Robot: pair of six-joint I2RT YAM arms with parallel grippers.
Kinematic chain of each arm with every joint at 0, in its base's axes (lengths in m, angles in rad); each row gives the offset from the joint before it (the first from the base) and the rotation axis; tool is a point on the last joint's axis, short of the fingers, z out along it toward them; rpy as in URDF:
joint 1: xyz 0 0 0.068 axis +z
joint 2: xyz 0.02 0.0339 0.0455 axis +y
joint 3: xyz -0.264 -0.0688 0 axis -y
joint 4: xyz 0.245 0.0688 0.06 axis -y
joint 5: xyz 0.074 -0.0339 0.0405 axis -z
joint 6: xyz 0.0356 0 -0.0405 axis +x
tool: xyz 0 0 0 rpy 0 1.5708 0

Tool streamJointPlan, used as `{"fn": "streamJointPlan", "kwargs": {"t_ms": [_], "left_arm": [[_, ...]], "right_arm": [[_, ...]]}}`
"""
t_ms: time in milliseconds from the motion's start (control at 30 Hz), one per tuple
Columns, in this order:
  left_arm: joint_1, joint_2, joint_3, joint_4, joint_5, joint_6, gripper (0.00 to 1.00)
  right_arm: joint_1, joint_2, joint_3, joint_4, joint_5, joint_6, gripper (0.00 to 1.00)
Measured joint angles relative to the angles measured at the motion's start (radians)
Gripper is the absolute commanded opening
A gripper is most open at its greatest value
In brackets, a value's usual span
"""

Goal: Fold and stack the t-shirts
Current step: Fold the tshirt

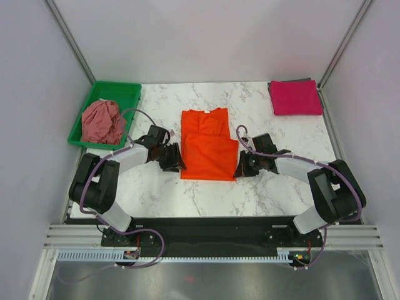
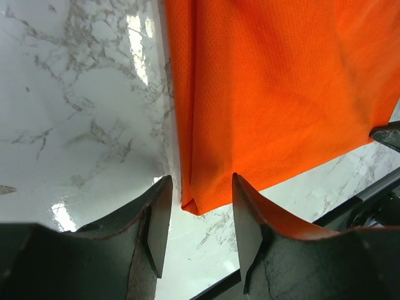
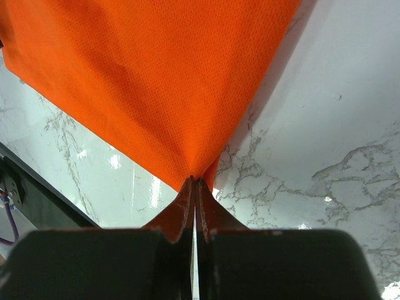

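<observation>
Mid-tabletop (image 1: 281,194), lying flat: bright orange t-shirt (image 1: 207,145), collar toward the far edge, long axis running from near edge to far edge, near half apparently doubled over, judging by the layered edge across the middle. At its near left corner: left gripper (image 2: 201,181), jaws parted, gripping nothing, straddling the folded corner tip with bare marble showing either side of the cloth. At its near right corner: right gripper (image 3: 194,182), jaws pressed together on the very tip of the corner, fabric fanning out from the pinch toward the far edge. Hence the relation that matters: shirt straight ahead of both grippers, stretching away along its long axis, one arm posted at each near corner, neither nearer than the other. Looks like the start of a further fold. Probably calls for closing the left jaws on their corner first, then carrying both corners together toward the collar. Possible trouble: a one-sided lift, dragging the cloth askew. Elsewhere: magenta-pink t-shirt (image 1: 295,97) folded square at the far right corner; dusty rose t-shirt (image 1: 103,122) bunched in the green tray (image 1: 119,89) at the far left corner, not yet folded.
</observation>
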Motion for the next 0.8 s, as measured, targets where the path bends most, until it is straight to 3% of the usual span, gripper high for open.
{"fn": "streamJointPlan", "kwargs": {"t_ms": [167,367,600,800], "left_arm": [[-0.006,0.003,0.009,0.001,-0.007,0.001,0.36],[-0.025,0.014,0.018,0.004,0.005,0.005,0.04],[-0.029,0.002,0.014,0.004,0.009,-0.005,0.02],[-0.046,-0.101,-0.042,0.011,-0.008,-0.050,0.02]], "right_arm": [[0.002,0.000,-0.002,0.008,0.000,0.007,0.02],[0.009,0.000,-0.003,0.022,0.004,0.018,0.02],[0.013,0.005,-0.005,0.030,0.022,0.032,0.00],[0.013,0.006,-0.016,0.038,0.044,0.045,0.00]]}}
